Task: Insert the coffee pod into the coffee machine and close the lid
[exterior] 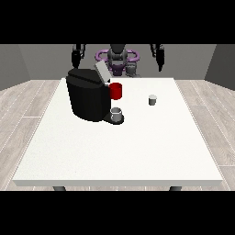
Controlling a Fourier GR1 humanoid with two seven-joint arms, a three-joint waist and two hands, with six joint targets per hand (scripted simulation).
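Note:
A black coffee machine (87, 95) stands on the left part of the white table (119, 151), its grey lid (102, 72) tilted up and open. A grey cup (117, 114) sits on its base in front. A red part (116, 91) shows at the machine's right side. The small grey coffee pod (152, 99) stands upright on the table, right of the machine. Both hands hang raised behind the table's far edge, apart from everything: the hand at the view's left (78, 55) above the machine, the hand at the view's right (159, 55) beyond the pod.
The robot's torso (117, 59) stands behind the table's far edge. Bare table surface stretches in front of the machine and pod toward the near edge. A wooden floor surrounds the table.

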